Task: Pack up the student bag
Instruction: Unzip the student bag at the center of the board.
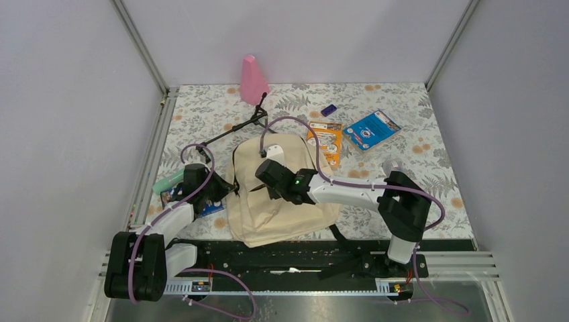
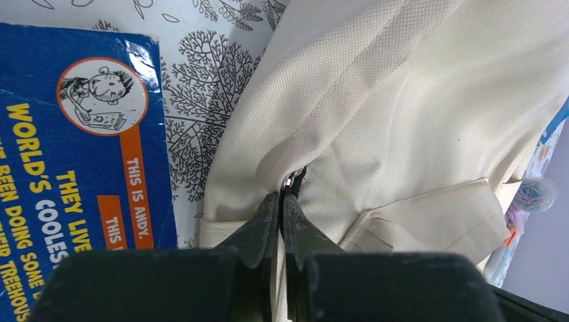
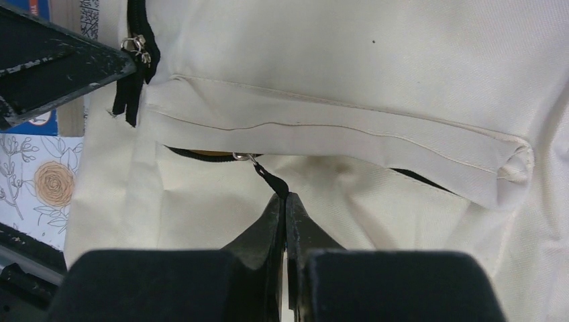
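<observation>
The student bag [image 1: 285, 208] lies flat mid-table, a cream fabric backpack with black zippers. My left gripper [image 1: 227, 189] is at the bag's left edge. In the left wrist view the left gripper [image 2: 282, 195] is shut on a small black and silver zipper pull [image 2: 293, 179] in a fold of the bag [image 2: 402, 100]. My right gripper [image 1: 264, 176] is over the bag's upper middle. The right gripper [image 3: 285, 197] is shut on a black zipper pull tab [image 3: 271, 179] below the pocket flap [image 3: 335, 131]. A left finger [image 3: 60, 64] shows at the side zipper [image 3: 137, 47].
A blue book [image 2: 67, 174] lies beside the bag under my left arm. Behind the bag are an orange packet [image 1: 326, 142], a blue booklet [image 1: 372, 129], a small purple object [image 1: 329, 110] and a pink object [image 1: 253, 79]. A green item [image 1: 168, 181] lies at the left rail.
</observation>
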Robot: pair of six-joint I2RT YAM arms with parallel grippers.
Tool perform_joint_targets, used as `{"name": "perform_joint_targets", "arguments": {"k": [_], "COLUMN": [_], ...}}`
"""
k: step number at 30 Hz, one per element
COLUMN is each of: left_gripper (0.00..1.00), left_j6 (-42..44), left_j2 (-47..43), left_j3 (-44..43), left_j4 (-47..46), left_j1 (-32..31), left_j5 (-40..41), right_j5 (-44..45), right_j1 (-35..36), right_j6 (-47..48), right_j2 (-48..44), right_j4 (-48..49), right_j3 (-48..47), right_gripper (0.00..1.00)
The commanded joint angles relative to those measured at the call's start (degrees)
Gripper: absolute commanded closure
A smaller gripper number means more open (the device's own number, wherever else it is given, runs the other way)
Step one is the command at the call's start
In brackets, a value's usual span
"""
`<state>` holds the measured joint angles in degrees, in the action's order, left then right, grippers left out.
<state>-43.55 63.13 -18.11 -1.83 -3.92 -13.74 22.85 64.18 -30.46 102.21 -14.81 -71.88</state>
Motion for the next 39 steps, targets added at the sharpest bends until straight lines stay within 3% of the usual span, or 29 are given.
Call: {"name": "perform_joint_targets", "arguments": {"k": [1,39], "left_gripper": [1.0,1.0], "left_j6": [1.19,1.14], "left_j2": [0.34,1.04], "left_j3": [-0.76,-0.79], "left_j4": [-0.81,-1.14], "left_j1": [1.2,1.64], "left_j5": [2.92,2.43], "right_j5": [0.7,4.38], "right_j1": [-1.13,-9.6], "right_j6": [0.5,2.36], "right_j2": [-3.26,-13.3], "right_j4": [-1.81,-3.3], "right_j3": [1.11,12.22], "right_gripper": [1.0,1.0]}}
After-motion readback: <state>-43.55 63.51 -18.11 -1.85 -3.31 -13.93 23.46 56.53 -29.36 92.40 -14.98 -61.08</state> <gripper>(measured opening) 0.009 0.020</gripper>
